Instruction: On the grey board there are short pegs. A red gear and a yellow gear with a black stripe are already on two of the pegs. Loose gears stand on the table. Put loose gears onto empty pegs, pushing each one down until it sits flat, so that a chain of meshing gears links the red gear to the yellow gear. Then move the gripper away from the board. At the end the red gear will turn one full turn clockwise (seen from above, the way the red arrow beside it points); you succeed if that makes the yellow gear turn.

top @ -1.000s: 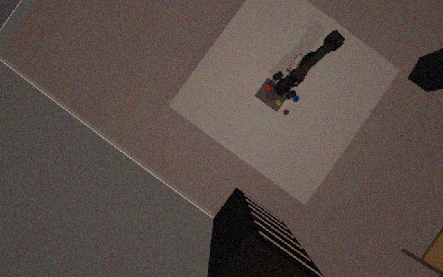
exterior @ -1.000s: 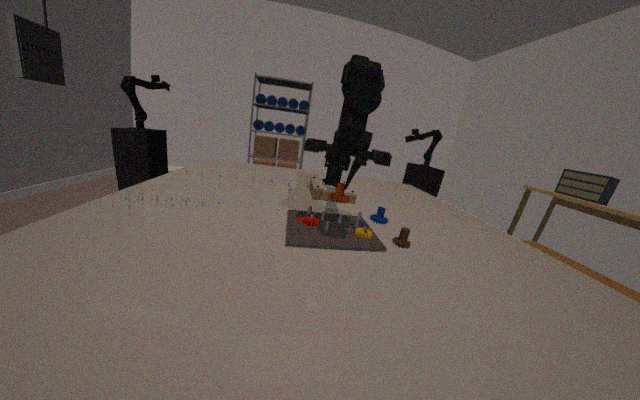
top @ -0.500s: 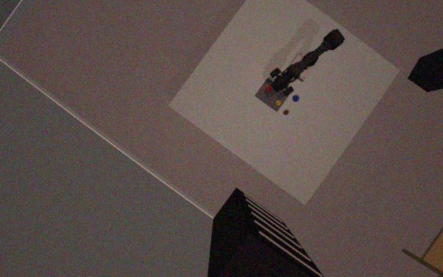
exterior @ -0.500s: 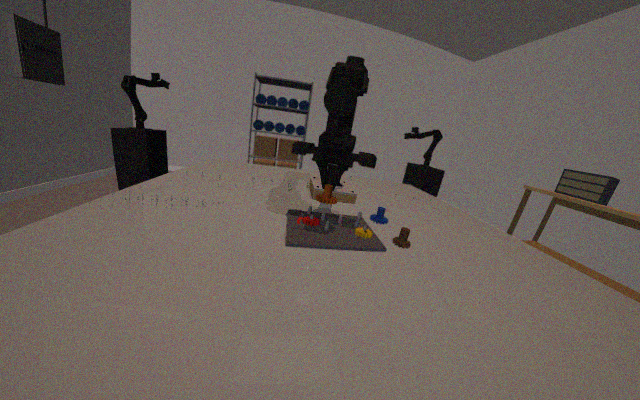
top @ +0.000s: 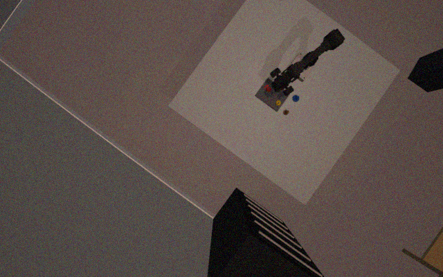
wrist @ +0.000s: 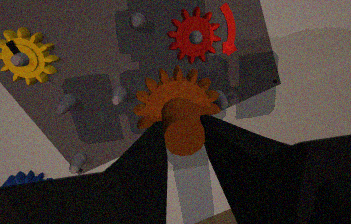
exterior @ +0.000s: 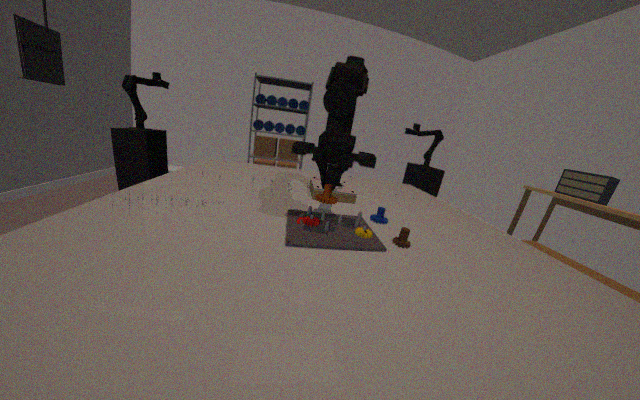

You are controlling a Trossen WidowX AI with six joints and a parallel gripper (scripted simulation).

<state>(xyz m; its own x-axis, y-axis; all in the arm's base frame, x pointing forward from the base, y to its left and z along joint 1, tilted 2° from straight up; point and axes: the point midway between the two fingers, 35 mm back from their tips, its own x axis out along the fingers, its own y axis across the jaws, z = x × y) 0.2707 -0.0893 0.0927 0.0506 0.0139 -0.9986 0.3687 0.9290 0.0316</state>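
From here, the pale worktop (top: 252,121) (exterior: 215,300) carries the grey board (top: 270,100) (exterior: 335,242) (wrist: 91,50), a blue gear (top: 295,98) (exterior: 379,216) (wrist: 24,179) and what looks like a brown gear (top: 286,112) (exterior: 402,239).

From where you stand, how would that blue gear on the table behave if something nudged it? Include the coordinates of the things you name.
The blue gear (top: 295,98) (exterior: 379,218) (wrist: 23,179) would probably slide, since its wide toothed disc faces down. A push high on its narrow upright stem might tip it.
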